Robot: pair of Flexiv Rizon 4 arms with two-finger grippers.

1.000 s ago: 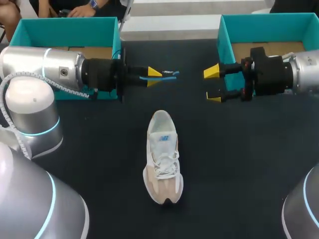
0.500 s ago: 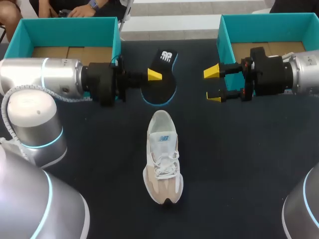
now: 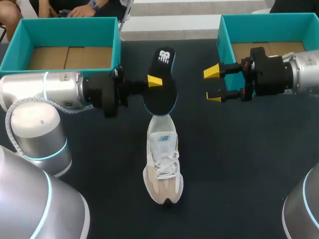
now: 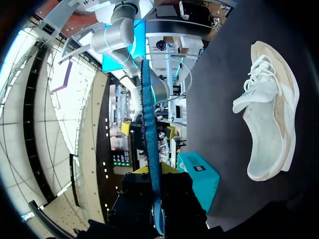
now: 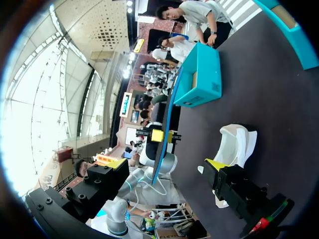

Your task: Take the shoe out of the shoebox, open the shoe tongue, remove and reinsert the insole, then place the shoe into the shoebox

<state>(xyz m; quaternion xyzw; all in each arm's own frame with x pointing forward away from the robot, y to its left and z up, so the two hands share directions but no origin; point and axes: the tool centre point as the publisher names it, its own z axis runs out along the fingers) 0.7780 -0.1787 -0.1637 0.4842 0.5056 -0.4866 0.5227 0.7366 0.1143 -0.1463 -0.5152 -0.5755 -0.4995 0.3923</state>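
A white and beige shoe (image 3: 163, 159) lies on the black table, toe toward the front edge. My left gripper (image 3: 155, 80) is shut on a black insole (image 3: 162, 94) with a blue edge, held in the air with its face up, its near end just over the shoe's heel. In the left wrist view the insole (image 4: 148, 114) runs edge-on out from my left gripper (image 4: 155, 172), and the shoe (image 4: 271, 114) lies off to one side. My right gripper (image 3: 213, 84) stands open and empty to the right of the insole. From the right wrist, my right gripper (image 5: 164, 164) faces the insole (image 5: 165, 124) and the shoe (image 5: 237, 144).
Two teal shoeboxes stand at the back of the table: one at the back left (image 3: 65, 30), one at the back right (image 3: 224, 35) behind my right arm. Bare black table (image 3: 239, 164) lies around the shoe.
My left gripper has turned the insole from edge-on to face-up and brought it nearer, over the shoe's heel. The right arm and the shoe have not moved.
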